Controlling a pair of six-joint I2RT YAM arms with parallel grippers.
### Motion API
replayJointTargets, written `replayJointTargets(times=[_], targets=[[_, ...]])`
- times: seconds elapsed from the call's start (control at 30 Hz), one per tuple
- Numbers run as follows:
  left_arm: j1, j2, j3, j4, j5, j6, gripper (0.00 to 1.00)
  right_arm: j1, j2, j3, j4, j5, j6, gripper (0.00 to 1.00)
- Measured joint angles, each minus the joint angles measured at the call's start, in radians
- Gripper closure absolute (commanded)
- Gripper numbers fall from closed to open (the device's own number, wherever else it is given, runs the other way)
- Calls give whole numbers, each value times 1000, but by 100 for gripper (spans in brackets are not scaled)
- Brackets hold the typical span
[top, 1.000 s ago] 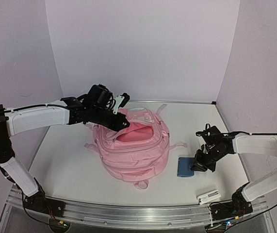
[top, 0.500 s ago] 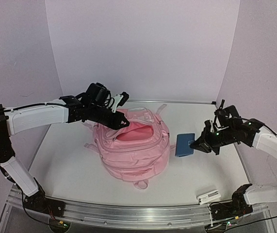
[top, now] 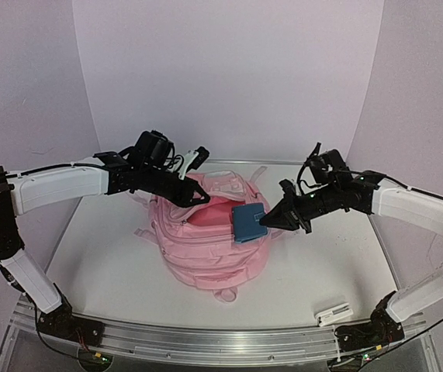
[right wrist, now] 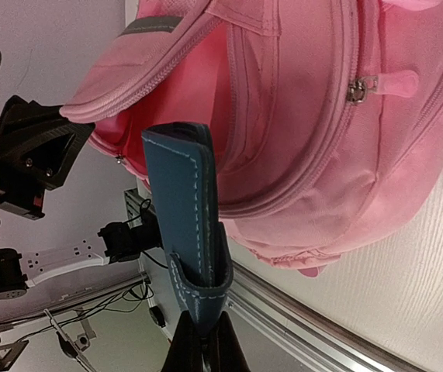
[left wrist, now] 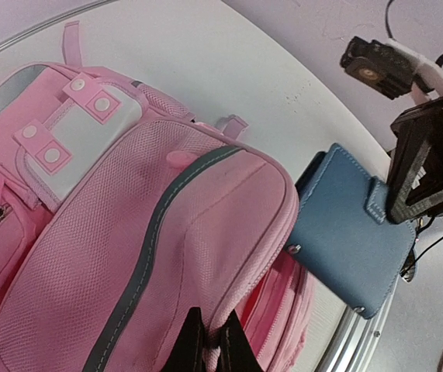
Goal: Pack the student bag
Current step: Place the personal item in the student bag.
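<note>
**Bag** (top: 205,252): pink, at centre of the table (top: 345,260). Main compartment stood open with pink lining showing; no contents were visible.

**Left gripper** (top: 198,198): fingers were pinched tight on the edge of the top flap, holding the mouth open. It had not moved in the last second.

**Wallet** (top: 247,223): blue. A second earlier it lay on the table right of the bag; it now hung at the mouth's right rim, not yet inside.

**Right gripper** (top: 265,221): clamped on the wallet's end.

**Judgement:** insertion was the next step.

**White item** (top: 334,314): lay by the front rail, unpacked.
</note>
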State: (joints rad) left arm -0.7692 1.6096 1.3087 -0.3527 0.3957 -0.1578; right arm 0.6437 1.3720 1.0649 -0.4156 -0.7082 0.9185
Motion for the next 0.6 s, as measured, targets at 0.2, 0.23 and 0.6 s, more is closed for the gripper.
replayJointTargets(times=[0.2,0.23,0.6], targets=[[3,0,0,5,32,4,100,10,152,85,21,-43,12,100],[4,0,0,5,37,5,100,11,173,101,22,-46,16,100],[7,0,0,7,67,29,100,16,281,165,173,21,254,100]])
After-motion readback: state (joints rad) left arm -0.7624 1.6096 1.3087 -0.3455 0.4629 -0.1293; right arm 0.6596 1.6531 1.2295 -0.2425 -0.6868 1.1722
